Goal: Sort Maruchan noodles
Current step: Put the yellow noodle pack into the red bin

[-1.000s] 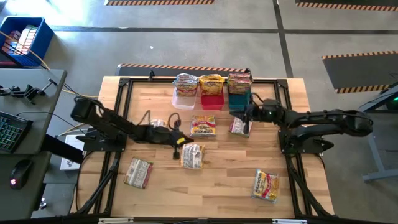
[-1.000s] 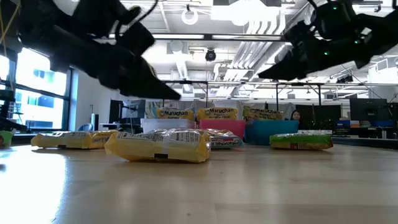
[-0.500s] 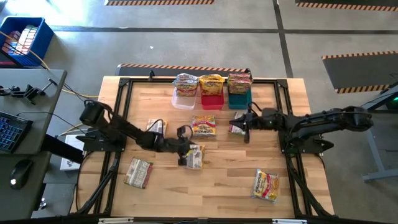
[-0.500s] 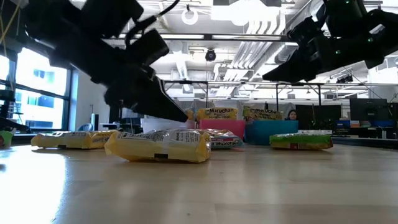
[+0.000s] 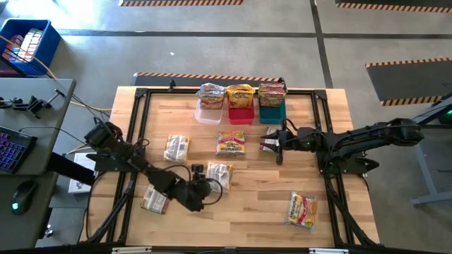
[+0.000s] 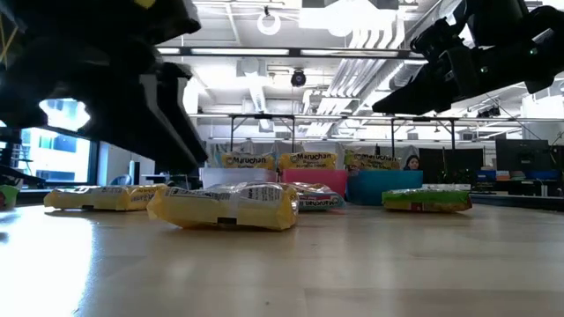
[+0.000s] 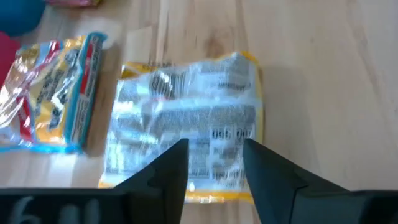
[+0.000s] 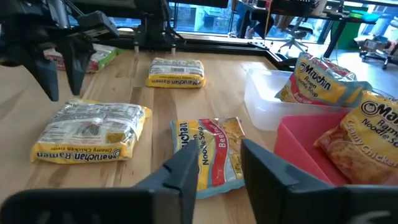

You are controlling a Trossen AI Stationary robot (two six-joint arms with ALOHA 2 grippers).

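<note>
Several Maruchan noodle packets lie flat on the wooden table. A silver and yellow packet (image 5: 219, 174) (image 7: 186, 134) lies near the middle. My left gripper (image 5: 209, 185) (image 7: 214, 155) is open and hovers just above its edge, clear of it in the right wrist view (image 8: 65, 93). A reddish packet (image 5: 269, 141) lies under my right gripper (image 5: 277, 148) (image 8: 219, 163), which is open and raised above the table (image 6: 388, 104). A yellow, red and blue packet (image 5: 231, 142) (image 8: 208, 152) lies between the two arms.
Clear (image 5: 208, 113), red (image 5: 240, 115) and teal (image 5: 272, 113) bins stand at the far edge, each with packets upright in it. Other packets lie at the left (image 5: 176, 148), near left (image 5: 153, 201) and near right (image 5: 301, 209). Bare wood shows along the near edge.
My left arm has swung toward the table's near edge and turned. Its gripper now stands at the near side of the silver and yellow packet, and the left silvery packet is uncovered. My right gripper has shifted slightly toward the near edge, over the reddish packet. No packet has moved.
</note>
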